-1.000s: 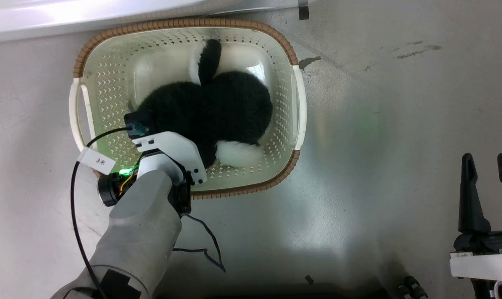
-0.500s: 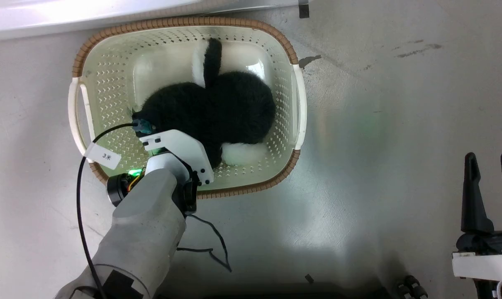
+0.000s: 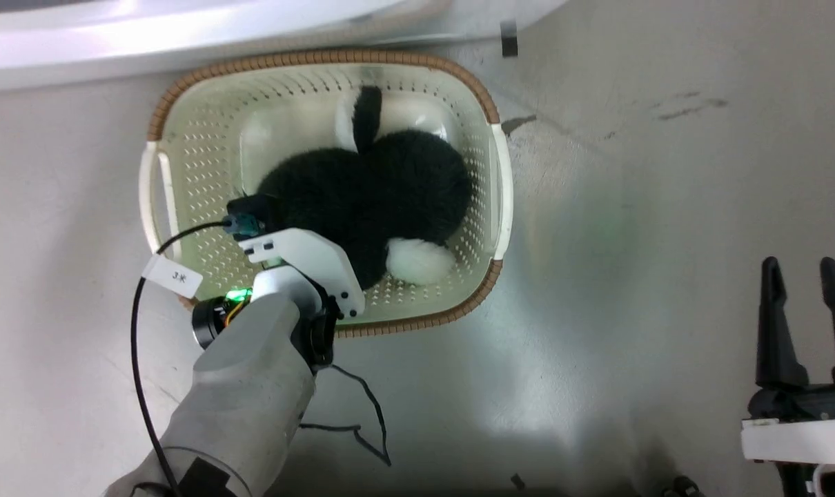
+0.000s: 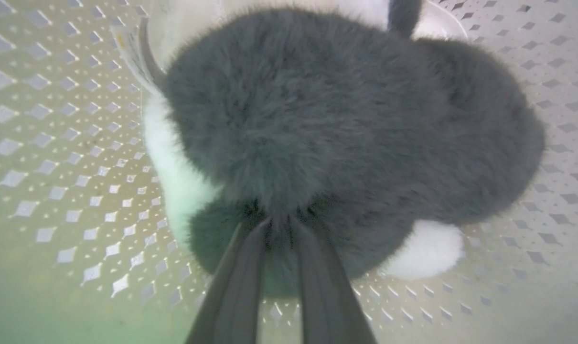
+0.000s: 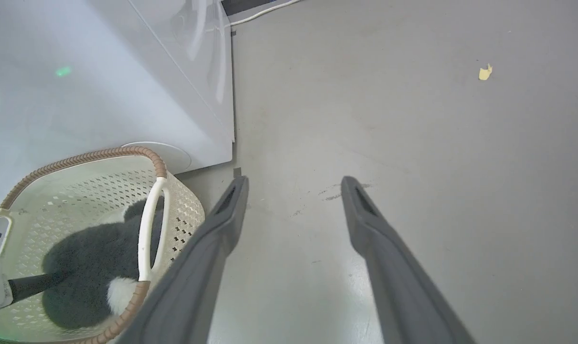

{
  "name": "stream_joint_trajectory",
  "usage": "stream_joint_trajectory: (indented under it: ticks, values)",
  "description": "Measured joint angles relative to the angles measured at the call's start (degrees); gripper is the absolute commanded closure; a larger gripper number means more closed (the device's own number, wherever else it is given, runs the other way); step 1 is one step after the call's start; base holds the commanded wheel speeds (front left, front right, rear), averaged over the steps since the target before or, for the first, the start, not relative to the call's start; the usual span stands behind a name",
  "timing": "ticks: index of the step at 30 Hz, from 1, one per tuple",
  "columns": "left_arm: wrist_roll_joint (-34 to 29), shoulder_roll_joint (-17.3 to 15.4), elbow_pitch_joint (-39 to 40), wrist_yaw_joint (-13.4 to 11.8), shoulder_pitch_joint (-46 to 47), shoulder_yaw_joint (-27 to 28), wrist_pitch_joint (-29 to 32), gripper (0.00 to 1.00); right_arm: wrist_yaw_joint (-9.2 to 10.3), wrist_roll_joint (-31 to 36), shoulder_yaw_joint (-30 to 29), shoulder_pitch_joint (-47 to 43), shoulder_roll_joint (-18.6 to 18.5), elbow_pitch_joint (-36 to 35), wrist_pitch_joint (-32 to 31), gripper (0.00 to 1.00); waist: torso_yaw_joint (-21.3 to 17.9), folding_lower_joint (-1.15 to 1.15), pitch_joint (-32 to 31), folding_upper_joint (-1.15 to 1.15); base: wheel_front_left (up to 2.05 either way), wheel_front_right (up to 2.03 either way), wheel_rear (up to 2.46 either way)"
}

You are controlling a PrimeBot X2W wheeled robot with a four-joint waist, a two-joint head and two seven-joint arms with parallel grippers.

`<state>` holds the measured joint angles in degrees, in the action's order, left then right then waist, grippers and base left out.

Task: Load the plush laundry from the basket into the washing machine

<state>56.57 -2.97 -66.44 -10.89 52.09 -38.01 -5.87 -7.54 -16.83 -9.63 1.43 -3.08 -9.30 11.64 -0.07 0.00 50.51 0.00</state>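
**Figure. Grasp on the load, before the lift.**

The left hand (image 4: 279, 222) reaches down into the basket (image 3: 321, 59). Its two fingers are drawn almost together and their tips are buried in the black pile, so it is clenched on a tuft at the near edge of the plush laundry (image 4: 346, 119). A pinch suits this load, it would seem, since the soft bulk offers no firm edge to span.

The plush laundry lies wholly inside the basket, directly beyond the fingertips. One white patch sits just right of the fingers and another to their left. Whether its underside has left the basket bottom cannot be told.

The right hand (image 3: 800, 266) is well apart, to the right of the left hand. Its fingers are spread and hold nothing above the bare floor (image 5: 413, 119). It is probably parked there to keep the lifting path free.

Beyond the left hand the basket wall curves up on all sides, which is why the approach comes from above. Just past the far rim stands the white front of the washing machine (image 3: 183, 34). The basket is set close against it, presumably to keep the carry short.

The transfer itself is not yet done.
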Motion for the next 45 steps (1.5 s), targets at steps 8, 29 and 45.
stream_joint_trajectory:
  ticks: [8, 29, 45]
  values:
    - [0.57, 0.21, -1.72, 3.46, -1.39, -1.15, -2.38, 1.0, 0.0, -0.4, 2.66, 1.75, -0.03, 3.9, 0.44, 0.0, 0.27, 0.0, -5.6, 0.0, 0.0, 0.0, 0.0]
    - [1.01, 0.16, -2.92, 9.59, -8.88, -2.99, -7.26, 1.0, 0.01, -0.41, 5.64, 1.56, 0.02, 13.93, 2.13, 0.0, 2.73, -0.01, -26.16, 0.0, 0.0, 0.0, 0.0]
    - [-4.34, -4.33, 15.05, 6.06, -21.69, 3.36, -8.75, 1.0, 0.01, -3.47, 5.99, -4.6, 0.07, 17.83, 2.68, 0.0, 6.93, -0.02, -41.88, 0.0, 0.0, 0.0, 0.0]
